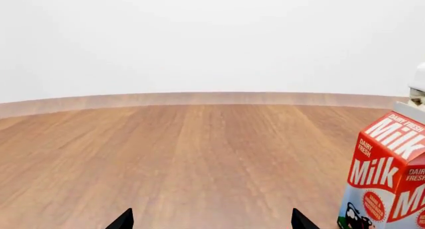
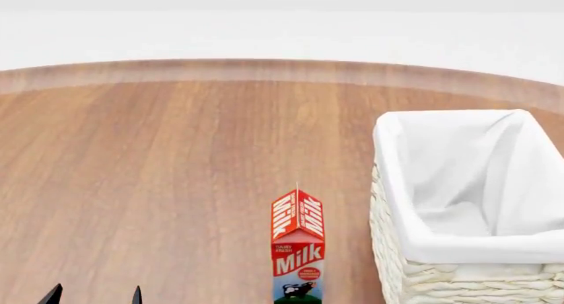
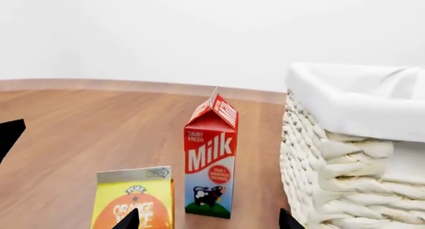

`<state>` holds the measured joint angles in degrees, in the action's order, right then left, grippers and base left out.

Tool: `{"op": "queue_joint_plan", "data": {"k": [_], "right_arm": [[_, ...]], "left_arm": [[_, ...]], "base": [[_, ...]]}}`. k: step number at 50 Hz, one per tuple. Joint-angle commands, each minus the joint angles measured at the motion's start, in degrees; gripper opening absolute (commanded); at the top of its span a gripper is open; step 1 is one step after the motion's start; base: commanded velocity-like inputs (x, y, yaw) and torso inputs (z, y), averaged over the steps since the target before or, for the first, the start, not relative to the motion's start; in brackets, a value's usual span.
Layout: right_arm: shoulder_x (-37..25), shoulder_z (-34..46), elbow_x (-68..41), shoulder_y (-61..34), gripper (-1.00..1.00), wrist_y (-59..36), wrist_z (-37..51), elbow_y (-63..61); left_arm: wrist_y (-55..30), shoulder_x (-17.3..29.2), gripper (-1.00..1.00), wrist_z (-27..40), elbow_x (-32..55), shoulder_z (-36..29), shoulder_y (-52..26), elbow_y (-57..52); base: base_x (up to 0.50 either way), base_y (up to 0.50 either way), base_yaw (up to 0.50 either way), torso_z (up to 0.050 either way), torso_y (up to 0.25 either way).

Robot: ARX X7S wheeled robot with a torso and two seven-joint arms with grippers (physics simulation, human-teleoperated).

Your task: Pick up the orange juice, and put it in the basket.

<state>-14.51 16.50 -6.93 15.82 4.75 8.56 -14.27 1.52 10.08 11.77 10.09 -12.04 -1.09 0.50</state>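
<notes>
Two cartons stand on the wooden table (image 2: 158, 172), both upright with their long axes vertical. Only the right wrist view catches the orange juice (image 3: 133, 201): its yellow and orange front panel faces that camera under the flat grey strip of its gable top, just beside the milk carton (image 3: 211, 159) and a little nearer the camera. That red-and-white carton, glossy and sharp-edged with a peaked top, stands close to the basket (image 3: 332, 164) without touching it.

Thick cream wicker plaits make up the basket's walls, and a smooth white cloth liner (image 2: 467, 178) folds over the rim. From the head view the lined inside holds nothing that I can see.

Only the dark tips of the right gripper (image 3: 207, 220) show, spread wide, one of them in front of the juice's face, holding nothing. Likewise the left gripper (image 1: 209, 220) shows two black tips parted over bare wood grain, holding nothing, with the milk carton off to one side.
</notes>
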Motion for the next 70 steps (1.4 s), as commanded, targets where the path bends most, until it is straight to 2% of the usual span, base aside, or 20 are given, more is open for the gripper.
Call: {"op": "queue_joint_plan", "data": {"k": [1, 10, 11, 70], "right_arm": [[-0.3, 2.3, 1.5, 3.1, 1.0, 3.3, 0.2, 0.3], [-0.4, 3.9, 2.5, 4.9, 1.0, 5.1, 0.3, 0.2], [2.1, 7.2, 5.0, 4.0, 1.0, 6.6, 0.1, 4.3], [3.8, 9.2, 2.9, -4.7, 1.0, 5.8, 1.5, 12.9]], "left_arm": [[0.1, 0.3, 1.0, 0.3, 0.3, -0.4, -0.1, 0.0], [0.2, 0.5, 1.0, 0.6, 0.5, -0.6, -0.1, 0.1], [0.2, 0.5, 1.0, 0.6, 0.5, -0.7, -0.1, 0.1], [0.6, 1.8, 1.0, 2.1, 1.8, -2.3, -0.4, 0.2]], "base": [[0.0, 0.0, 0.0, 0.0, 0.0], [0.0, 0.0, 0.0, 0.0, 0.0], [0.0, 0.0, 0.0, 0.0, 0.0], [0.0, 0.0, 0.0, 0.0, 0.0]]}}
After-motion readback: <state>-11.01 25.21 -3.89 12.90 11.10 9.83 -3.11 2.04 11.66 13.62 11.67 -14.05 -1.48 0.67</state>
